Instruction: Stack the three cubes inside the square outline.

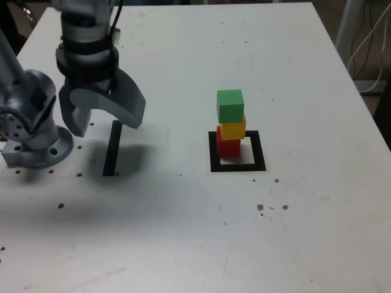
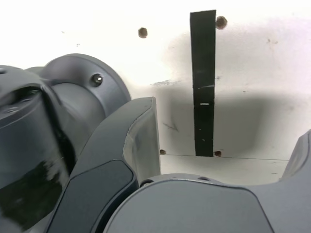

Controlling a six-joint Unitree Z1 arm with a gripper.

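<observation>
**Three cubes standing stacked in the square, arm hanging apart with nothing held**

The small red solid block is sitting inside the thick black square outline with a white centre, toward its far-left corner in the exterior view. The small yellow block is resting on it, and the small green block is topping the pile, each shifted slightly off the one below. The outline is lying flat on the white speckled table.

Well apart, toward the exterior view's left, the grey two-fingered gripper is hanging above a thin black tape strip, its jaws spread wide and gripping nothing. In the wrist view the strip is showing between the fingers.
</observation>
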